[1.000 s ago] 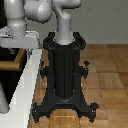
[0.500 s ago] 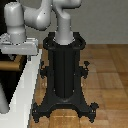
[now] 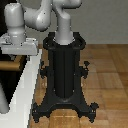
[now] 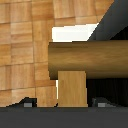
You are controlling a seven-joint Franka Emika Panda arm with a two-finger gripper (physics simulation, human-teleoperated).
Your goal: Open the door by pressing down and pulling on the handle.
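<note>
The arm's grey wrist and hand block sit at about ten o'clock in the exterior view, level with the top of the white frame, which runs as a pale slanted edge from nine o'clock down toward seven. The gripper hangs below that block at the exterior view's left edge; its fingers are not resolved there. A small tan piece, the handle, shows directly beneath the hand block, against the frame's upper end.

The black pedestal stands at the centre of the exterior view, its splayed feet reaching to six o'clock on the wooden floor. The arm's pale links rise from its top and bend over toward eleven o'clock.

In the wrist view the handle fills the middle as a thick tan-brass bar lying level from centre out to three o'clock, with a shorter, lighter stub dropping from it toward six o'clock. The door appears as a dark panel behind the bar at two o'clock, with a strip of white frame beside it at twelve. Two grey fingertips show low at seven and five o'clock, one on each side of the stub, standing apart from it. The pincer appears released, with the stub between the tips but no contact visible.
</note>
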